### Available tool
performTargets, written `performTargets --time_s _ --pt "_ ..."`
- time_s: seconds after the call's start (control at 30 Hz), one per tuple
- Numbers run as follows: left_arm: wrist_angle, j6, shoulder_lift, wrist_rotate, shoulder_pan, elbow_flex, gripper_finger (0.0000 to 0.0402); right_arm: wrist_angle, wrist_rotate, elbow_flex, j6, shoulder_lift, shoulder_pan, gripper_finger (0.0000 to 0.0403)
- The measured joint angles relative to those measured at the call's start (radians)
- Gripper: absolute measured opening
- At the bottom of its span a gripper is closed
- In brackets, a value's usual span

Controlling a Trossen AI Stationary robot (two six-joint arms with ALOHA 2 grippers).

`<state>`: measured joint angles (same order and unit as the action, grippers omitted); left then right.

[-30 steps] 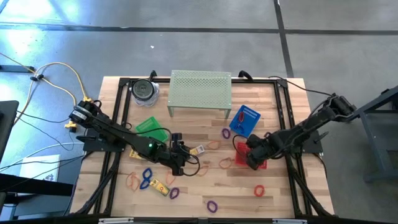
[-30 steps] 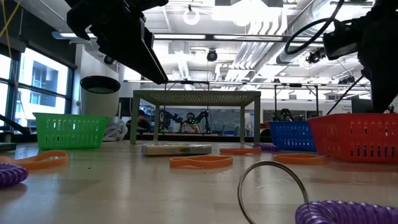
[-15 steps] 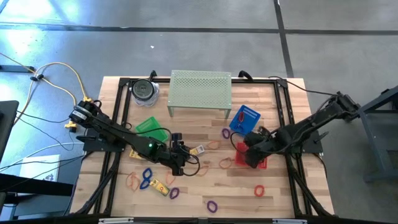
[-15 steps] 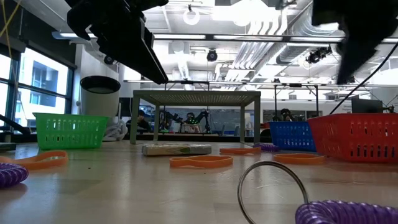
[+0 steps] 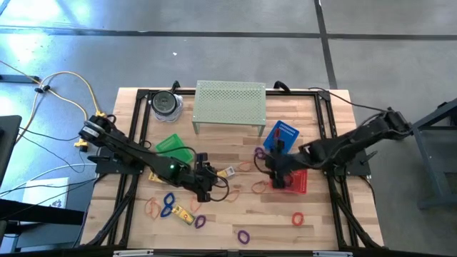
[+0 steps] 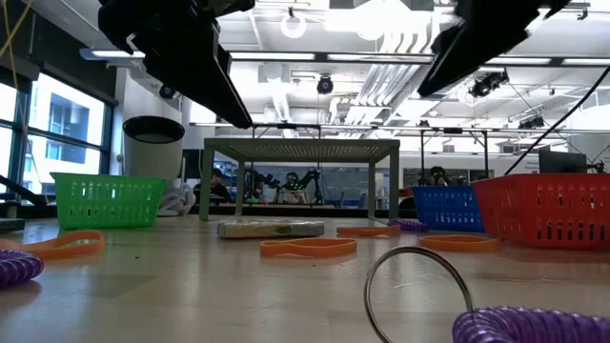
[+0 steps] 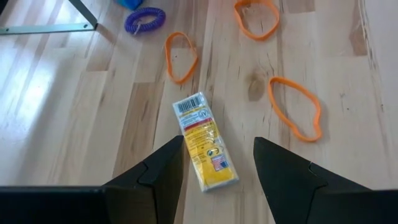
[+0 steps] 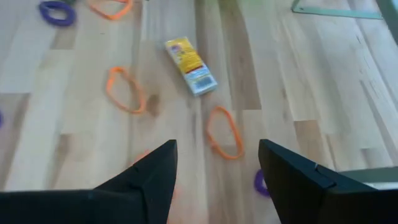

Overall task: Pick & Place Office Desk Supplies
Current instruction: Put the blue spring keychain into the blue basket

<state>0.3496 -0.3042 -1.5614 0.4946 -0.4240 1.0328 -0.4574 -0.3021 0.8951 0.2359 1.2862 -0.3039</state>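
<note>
Scene: a wooden table [image 5: 228,214] strewn with band loops and yellow packets, with green [image 5: 170,145], blue [image 5: 282,137] and red [image 5: 295,180] baskets standing among them.
Left gripper [image 7: 217,163]: hovers above a yellow packet [image 7: 205,140] near the table's middle, fingers [image 7: 163,163] spread to either side of it and holding nothing.
Right gripper [image 5: 273,170]: hangs at the red basket's inner edge, jaws wide and empty, facing the middle of the table.
Supplies: orange loops [image 7: 180,56] lie just beside the packet, touching neither it nor each other; blue [image 5: 168,202] and purple [image 5: 243,235] loops sit along the near edge, but one purple loop lies by the blue basket, close to the right gripper; a red loop [image 5: 297,218] rests near the red basket.
Step in hand: the right arm moves inward from the red basket, while the left arm waits still above the packet.
Next move: probably the right arm goes on moving while the left arm stays hovering. Which basket takes the packet cannot be told.
Risk: the flat packet may slide away as the fingers close.
</note>
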Motion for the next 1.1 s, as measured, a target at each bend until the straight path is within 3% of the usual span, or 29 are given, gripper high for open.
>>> performTargets --time_s 0.23,0.4,0.83,1.1 --pt "0.008 -0.004 0.041 -0.001 -0.012 0.0 0.0184 0.025 0.132 0.0 -0.144 0.069 0.196 0.0215" --pt "0.01 -0.002 0.058 -0.002 -0.018 0.0 0.0184 0.021 0.198 0.0 -0.184 0.18 0.275 0.0215" --pt "0.05 0.037 0.058 0.0 0.004 -0.001 0.0184 0.023 0.201 0.0 -0.208 0.362 0.291 0.0215" --pt "0.051 0.041 0.058 0.0 0.002 -0.001 0.0184 0.031 0.167 0.0 -0.203 0.39 0.291 0.0215"
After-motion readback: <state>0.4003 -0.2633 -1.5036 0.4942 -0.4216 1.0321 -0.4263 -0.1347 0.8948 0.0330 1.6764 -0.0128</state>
